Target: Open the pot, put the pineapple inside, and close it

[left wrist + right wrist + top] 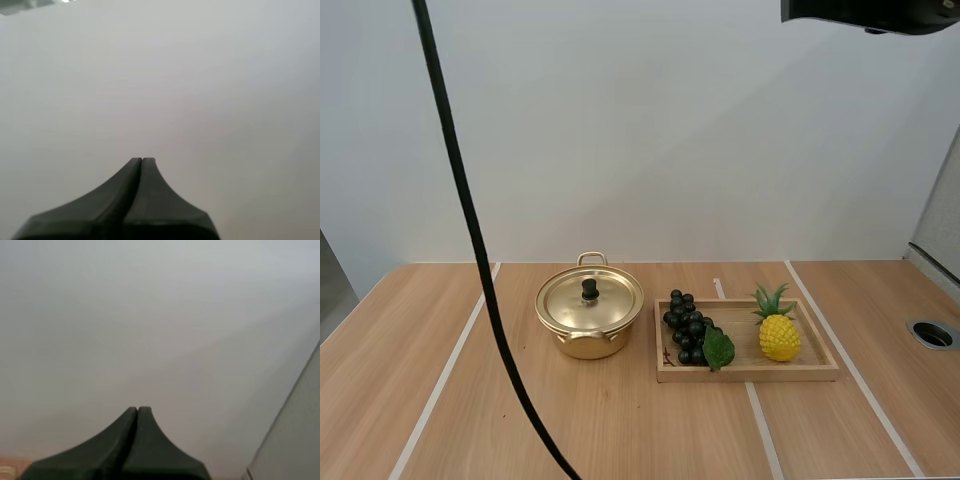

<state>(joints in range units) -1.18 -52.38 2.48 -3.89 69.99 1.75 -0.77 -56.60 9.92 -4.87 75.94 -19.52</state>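
Observation:
A gold pot [588, 322] stands near the middle of the wooden table, its lid [590, 300] on and topped by a black knob. To its right, a yellow pineapple [778, 329] with green leaves lies in the right half of a wooden tray [748, 372]. My left gripper [142, 160] is shut, its fingers together as one dark wedge against a plain pale wall. My right gripper [137, 409] is shut the same way, facing the wall with nothing between its tips.
A bunch of dark grapes [689, 328] with a green leaf lies in the tray's left half. A round grommet hole [932, 334] sits in the table near its right edge. Pale lines cross the tabletop.

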